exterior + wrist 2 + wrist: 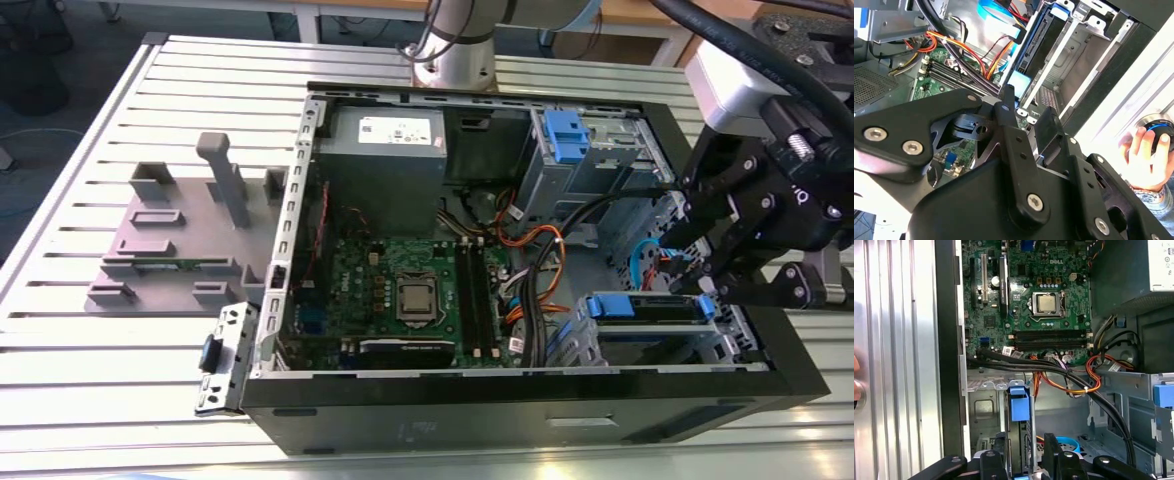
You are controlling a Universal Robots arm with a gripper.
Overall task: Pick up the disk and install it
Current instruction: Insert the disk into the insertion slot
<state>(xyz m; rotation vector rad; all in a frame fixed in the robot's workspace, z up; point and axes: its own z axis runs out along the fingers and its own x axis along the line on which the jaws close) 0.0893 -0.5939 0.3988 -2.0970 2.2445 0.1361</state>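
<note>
Disk (pixel 649 306) with its blue carrier sits upright in the drive bay at the near corner of the open computer case (pixel 400 425), on the exterior view's right; most of its body is hidden by the bay's metal walls, so only the blue edge and a strip of dark side show. In the first wrist view it appears edge-on (pixel 1019 405), its lower part cut off behind the gripper (pixel 1024 460). The gripper (pixel 717 290) hangs at the disk's right end, tilted down into the case from above the case's right wall; whether it is clamped on the disk or released cannot be told. Room is tight there, with bay rails close on both sides and orange and black cables (pixel 534 245) just beside. Farther in lies the green motherboard (pixel 400 290), open above. At the far side stand the grey power supply box (pixel 387 135) and a blue-tabbed drive cage (pixel 567 135). A person's hand (pixel 1146 150) rests outside the case, partly cut off.
</note>
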